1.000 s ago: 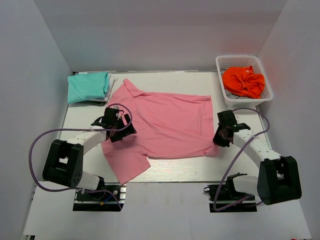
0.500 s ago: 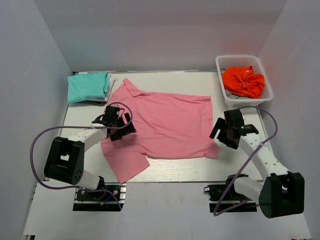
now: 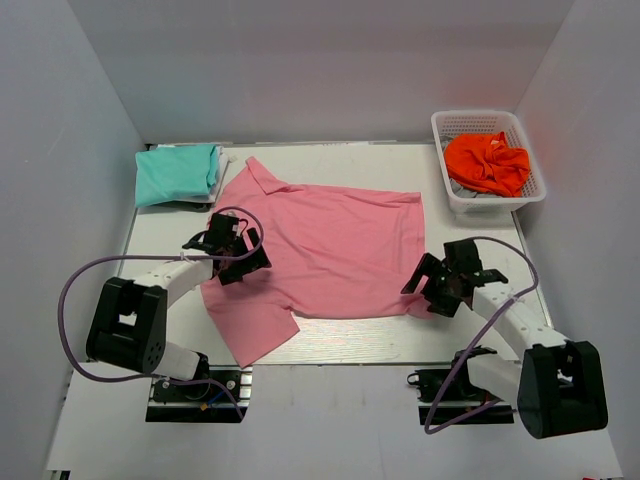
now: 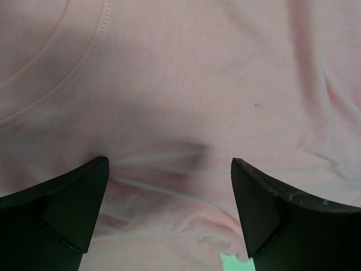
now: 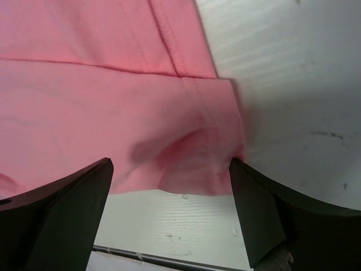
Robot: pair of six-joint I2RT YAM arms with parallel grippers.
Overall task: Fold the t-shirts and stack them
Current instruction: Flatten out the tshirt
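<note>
The light pink t-shirt (image 3: pixel 335 250) lies spread flat across the middle of the table, collar toward the back left. The teal t-shirt (image 3: pixel 178 172) sits folded at the back left corner. My left gripper (image 3: pixel 240 258) hovers open low over the pink shirt's left side. In the left wrist view pink cloth (image 4: pixel 186 96) fills the space between the wide-apart fingers (image 4: pixel 73 203) of the left gripper (image 4: pixel 169 164). My right gripper (image 3: pixel 425 293) is open over the shirt's near right corner. That hem corner (image 5: pixel 197 158) lies slightly bunched between the jaws of the right gripper (image 5: pixel 169 164), untouched.
A white basket (image 3: pixel 497 203) holding an orange cloth (image 3: pixel 487 162) stands at the back right. White walls close in the table on three sides. Bare tabletop (image 5: pixel 293 84) shows right of the shirt, and the table's front edge (image 5: pixel 146 257) runs just below the corner.
My right gripper opened, let go of the pink shirt's right edge and shifted toward the near side, over the shirt's near right corner. The left gripper stayed open and barely moved.
</note>
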